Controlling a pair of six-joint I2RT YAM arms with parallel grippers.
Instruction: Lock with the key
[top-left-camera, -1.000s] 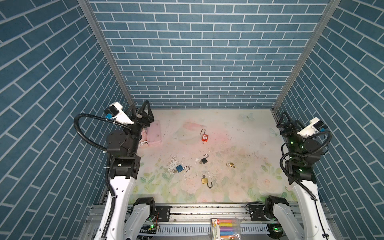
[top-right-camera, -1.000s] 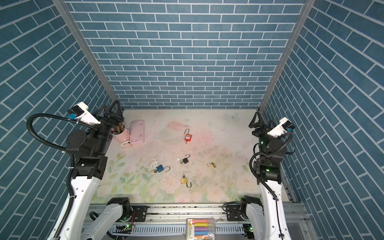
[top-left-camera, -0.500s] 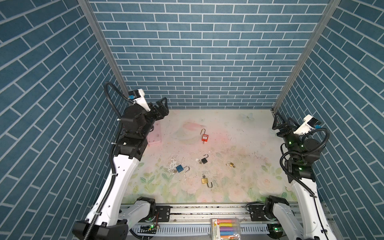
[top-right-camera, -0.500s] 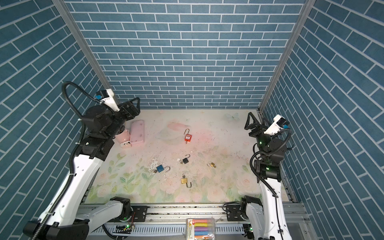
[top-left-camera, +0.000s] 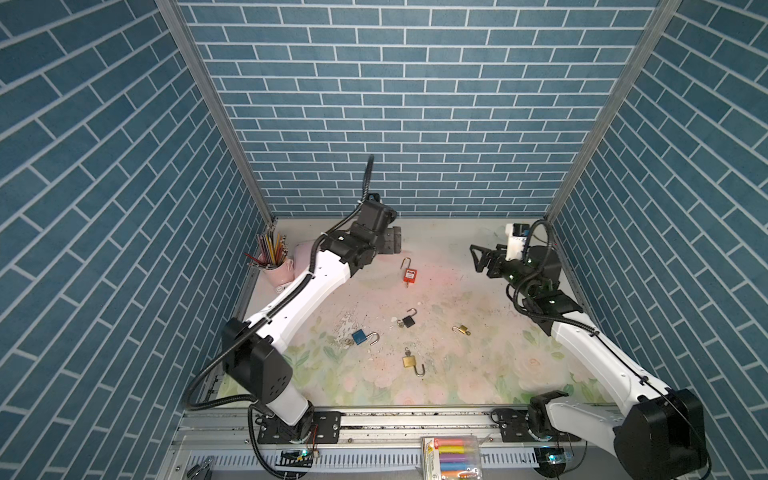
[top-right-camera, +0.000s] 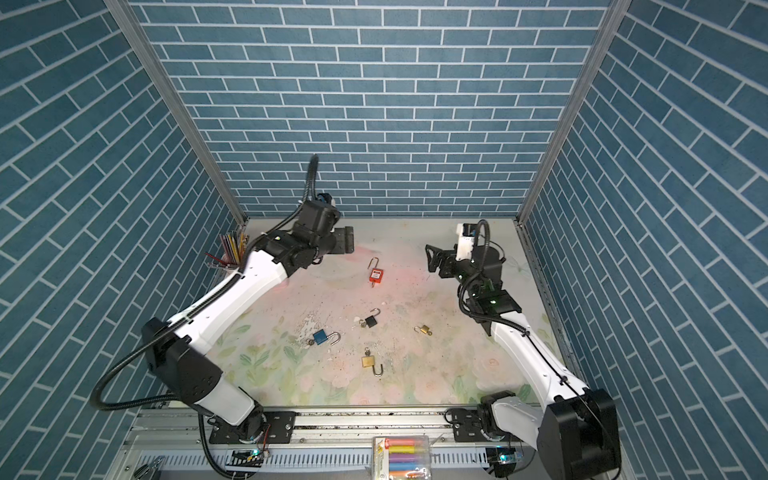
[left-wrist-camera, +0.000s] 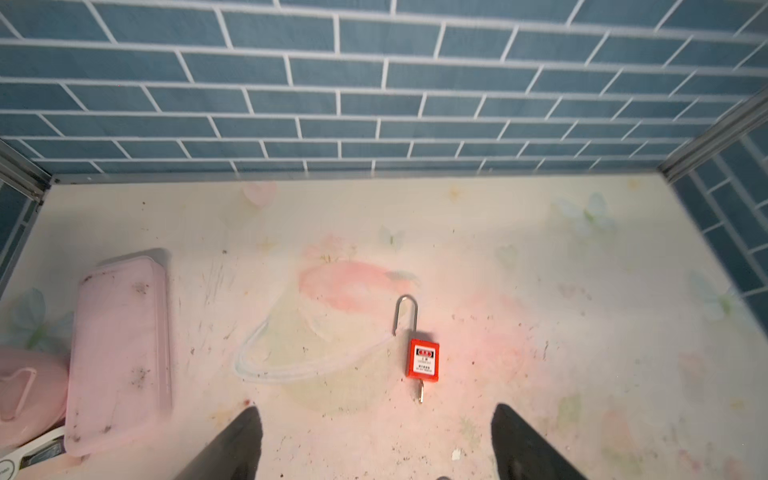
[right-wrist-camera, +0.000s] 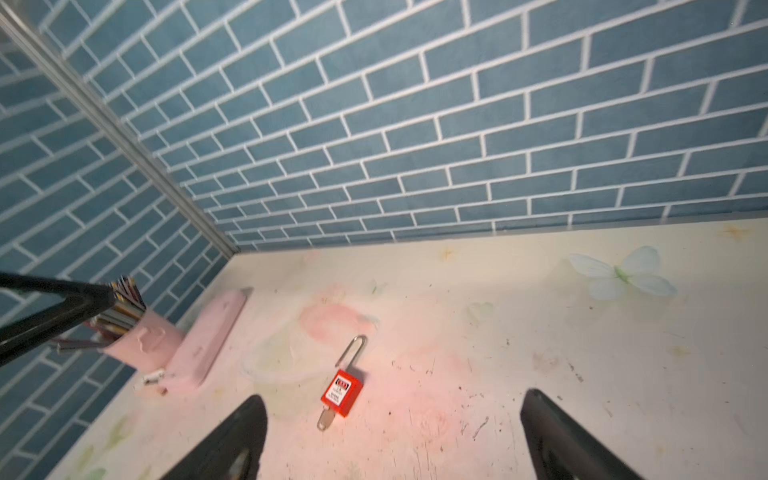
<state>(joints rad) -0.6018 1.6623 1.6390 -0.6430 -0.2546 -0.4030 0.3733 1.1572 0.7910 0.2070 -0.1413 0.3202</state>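
Floral tabletop (top-left-camera: 478, 365): red padlock (top-left-camera: 409, 275) shackle open, key (left-wrist-camera: 421, 392) in; left claw (left-wrist-camera: 375, 409), right claw (right-wrist-camera: 394, 395) both apart, empty; locking not yet begun

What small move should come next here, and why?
Probably lower the left gripper onto the red padlock to steady its body. The left gripper is open, empty and above the table. So is the right gripper, which also faces that lock. The shackle stands open, and the key sits in the lock's base, untouched.
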